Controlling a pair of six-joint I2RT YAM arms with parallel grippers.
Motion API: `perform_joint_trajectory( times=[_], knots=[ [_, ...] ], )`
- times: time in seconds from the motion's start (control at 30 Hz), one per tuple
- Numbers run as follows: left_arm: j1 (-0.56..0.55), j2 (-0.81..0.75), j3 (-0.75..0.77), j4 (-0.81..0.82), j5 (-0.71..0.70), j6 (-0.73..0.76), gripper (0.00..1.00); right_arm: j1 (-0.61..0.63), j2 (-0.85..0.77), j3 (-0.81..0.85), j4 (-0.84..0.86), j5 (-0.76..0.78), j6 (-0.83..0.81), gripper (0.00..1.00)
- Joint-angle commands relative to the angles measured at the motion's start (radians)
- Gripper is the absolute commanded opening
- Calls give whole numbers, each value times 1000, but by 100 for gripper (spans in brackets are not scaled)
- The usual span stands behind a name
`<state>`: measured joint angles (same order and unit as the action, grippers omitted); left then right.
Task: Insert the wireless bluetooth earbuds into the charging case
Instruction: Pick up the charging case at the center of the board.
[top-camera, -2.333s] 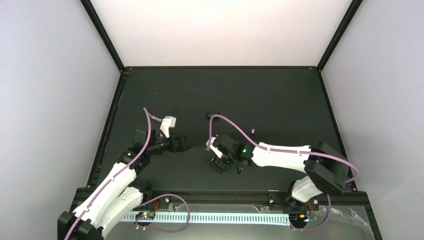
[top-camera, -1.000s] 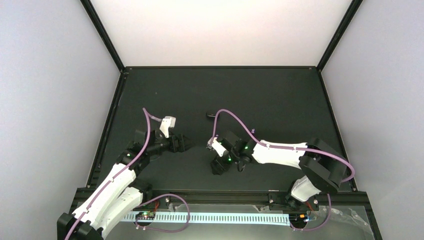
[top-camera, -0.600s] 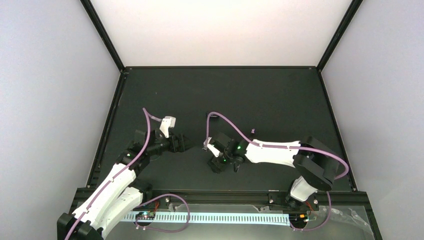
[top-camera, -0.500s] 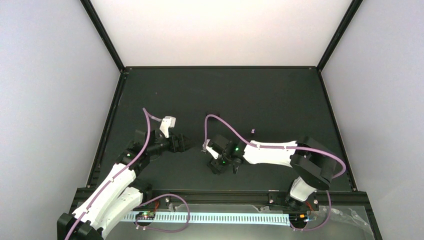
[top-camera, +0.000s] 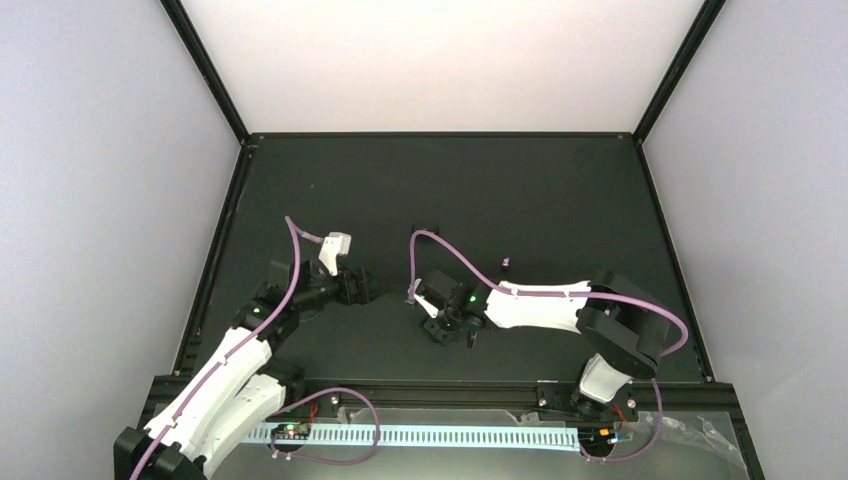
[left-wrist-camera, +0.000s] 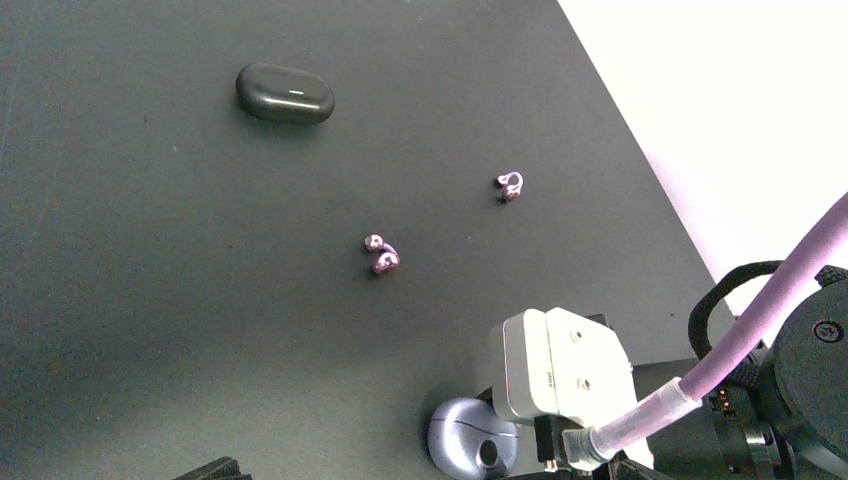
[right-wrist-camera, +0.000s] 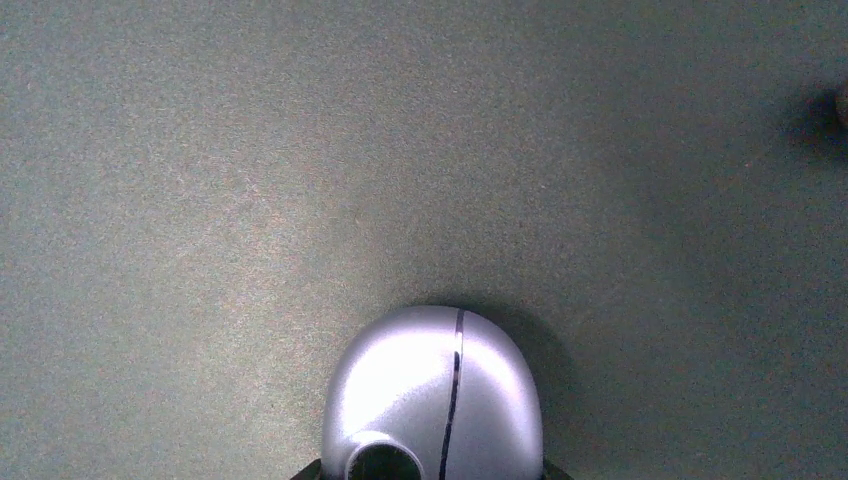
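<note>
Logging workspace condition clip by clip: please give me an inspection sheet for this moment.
Surface: black mat, no spills seen.
Job's things: purple earbud and second earbud loose, apart; black case closed; silver case closed.
Clutter: nothing seen.
Grippers: left gripper open, empty; right gripper at the silver case, grip unclear.
Cables: right arm's cable and left arm's cable, both purple, looped above the arms.
Surroundings: white walls, black frame.
</note>
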<state>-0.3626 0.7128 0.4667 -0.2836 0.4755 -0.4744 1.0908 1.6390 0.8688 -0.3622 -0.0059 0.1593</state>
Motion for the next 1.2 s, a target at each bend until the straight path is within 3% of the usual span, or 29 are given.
perform_joint_trajectory(
  times=[0.0,0.23,0.57,0.83,1.17],
  knots=[
    [-6,-11,7,-3,-3,6,98,4,18,-20,15,9,2,44],
    [-6,-10,1,9,8,-6,98,4,-39,-54,46,31,6,36],
    [-16,-19,-41,106,104,-88,98,42,-351,-116,64,77,-51,33],
    [-158,35,10,201,135,-176,94,87,-580,-124,43,98,-150,33],
    [-286,119,72,289,151,-228,85,103,-600,-92,30,118,-202,33]
  ],
)
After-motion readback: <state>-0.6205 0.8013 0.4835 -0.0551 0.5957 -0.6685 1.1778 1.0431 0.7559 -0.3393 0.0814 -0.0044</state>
